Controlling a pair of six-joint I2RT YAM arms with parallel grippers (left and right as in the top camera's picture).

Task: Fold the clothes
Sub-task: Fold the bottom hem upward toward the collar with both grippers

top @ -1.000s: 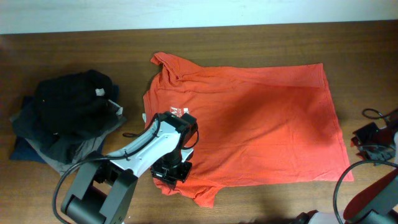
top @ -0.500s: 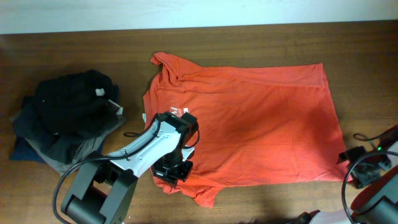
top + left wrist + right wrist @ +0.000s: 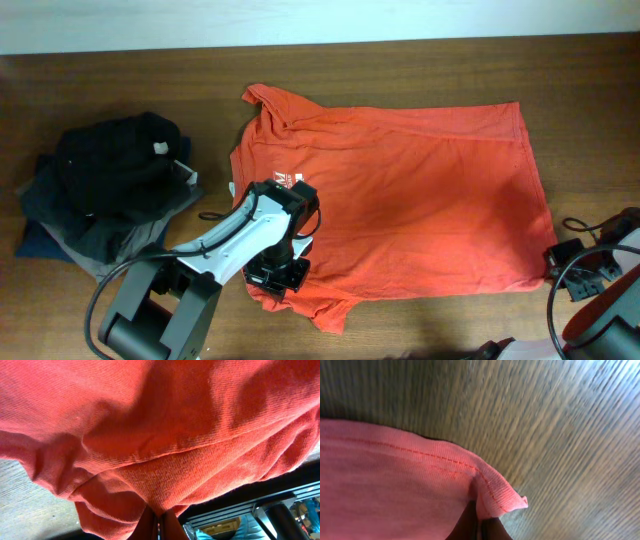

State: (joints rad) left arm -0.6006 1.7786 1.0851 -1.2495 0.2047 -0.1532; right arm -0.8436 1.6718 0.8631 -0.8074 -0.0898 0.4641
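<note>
T-shirt [image 3: 420, 200] lies spread flat on counter [image 3: 400, 60], right of dark garment pile [image 3: 110, 185]; left fingers [image 3: 159, 527] clenched on bunched fabric at its lower-left edge; right fingers [image 3: 480, 527] pinching its lower-right hem corner.

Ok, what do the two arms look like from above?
Left arm: white tapered link, black cable along it, grey base, black left pincer. Right pincer is black too, with looping black cables; most of that arm is cut off.
</note>
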